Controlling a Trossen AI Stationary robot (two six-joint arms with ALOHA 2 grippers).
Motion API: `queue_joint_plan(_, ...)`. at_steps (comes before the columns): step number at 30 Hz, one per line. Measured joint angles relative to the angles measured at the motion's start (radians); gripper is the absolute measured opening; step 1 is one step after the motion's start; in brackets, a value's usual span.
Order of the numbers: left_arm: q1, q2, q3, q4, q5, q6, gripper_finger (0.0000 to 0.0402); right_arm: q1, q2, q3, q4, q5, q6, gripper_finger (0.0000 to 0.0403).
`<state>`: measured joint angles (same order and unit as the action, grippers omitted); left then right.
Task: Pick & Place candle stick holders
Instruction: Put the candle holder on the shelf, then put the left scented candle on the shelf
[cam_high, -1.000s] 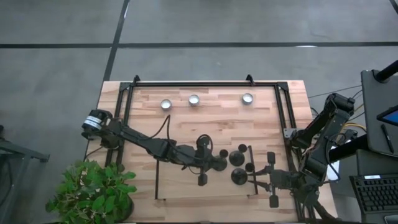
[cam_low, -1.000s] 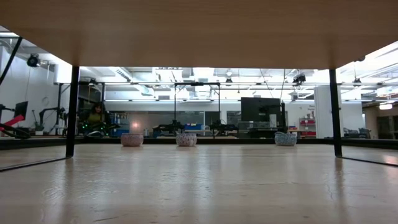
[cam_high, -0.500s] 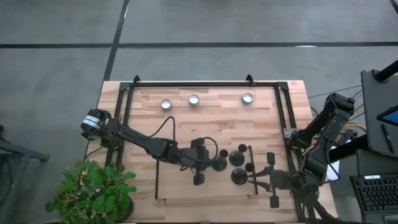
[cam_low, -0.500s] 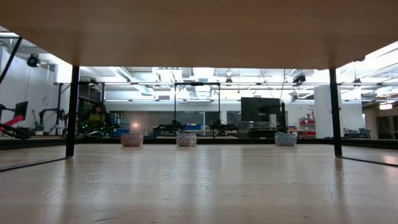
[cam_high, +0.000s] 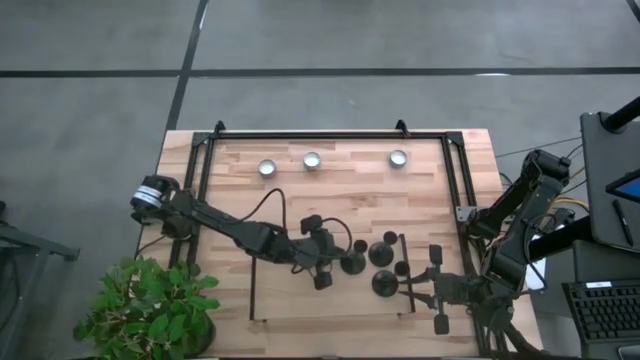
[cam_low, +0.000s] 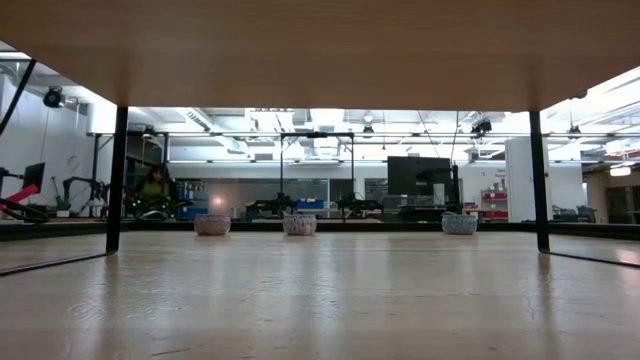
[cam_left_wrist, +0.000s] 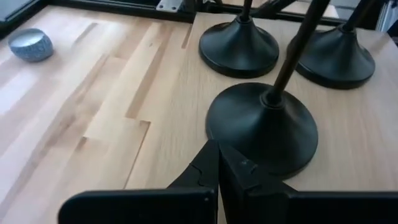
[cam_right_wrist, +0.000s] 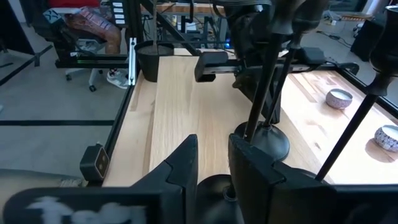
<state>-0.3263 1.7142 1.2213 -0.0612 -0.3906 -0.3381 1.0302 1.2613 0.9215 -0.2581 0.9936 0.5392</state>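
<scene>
The left tool (cam_high: 322, 262) sits low over the middle of the worktop (cam_high: 300, 200), just left of three black candle holders. From above you cannot tell how its fingers stand. The left wrist view shows them pressed together with no gap, holding nothing, their tips (cam_left_wrist: 219, 163) right at the edge of the nearest holder's round base (cam_left_wrist: 261, 127).

The right tool (cam_high: 408, 290) rests at the near right side of the worktop. In the right wrist view its fingers (cam_right_wrist: 186, 163) are a little apart, with a thin gap between them, and a holder base (cam_right_wrist: 214, 190) lies right in front.

From above, the three holders (cam_high: 383, 254) stand close together near the middle, toward the near edge. Three small tea lights (cam_high: 312, 160) sit in a row at the far side.

The low view shows the bare worktop (cam_low: 320, 300), the underside of a raised wooden board and its black legs, the tea lights (cam_low: 299, 224) far off and a room behind.
</scene>
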Motion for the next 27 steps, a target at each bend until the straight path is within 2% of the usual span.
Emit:
queue_joint_plan(9,-0.004,0.004,0.0,0.026,0.043,-0.037,0.0,0.0,0.0,0.0,0.0,0.0,0.0,0.0087)
queue_joint_plan(20,-0.005,0.004,0.0,0.1,0.171,-0.004,0.0,0.0,0.0,0.0,0.0,0.0,0.0,0.0068)
queue_joint_plan(27,-0.009,-0.074,-0.001,0.017,0.167,0.073,0.0,0.0,0.0,0.0,-0.003,0.0,-0.025,0.0076)
